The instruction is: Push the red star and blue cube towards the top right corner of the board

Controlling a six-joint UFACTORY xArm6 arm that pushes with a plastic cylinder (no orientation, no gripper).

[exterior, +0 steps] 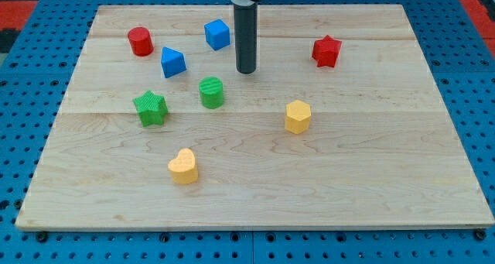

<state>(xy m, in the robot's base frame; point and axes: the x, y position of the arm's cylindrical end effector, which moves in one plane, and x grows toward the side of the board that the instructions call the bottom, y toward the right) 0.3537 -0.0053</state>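
The red star (326,51) lies at the board's upper right area. The blue cube (217,34) lies near the top, left of centre. My tip (246,70) rests on the board a little to the right of and below the blue cube, apart from it. The red star is well to the tip's right. The tip touches no block.
A blue triangular block (172,62) and a red cylinder (140,42) lie at the upper left. A green cylinder (211,92) and a green star (150,108) lie left of centre. A yellow hexagon (297,116) and a yellow heart (183,166) lie lower. The wooden board (387,179) sits on a blue pegboard.
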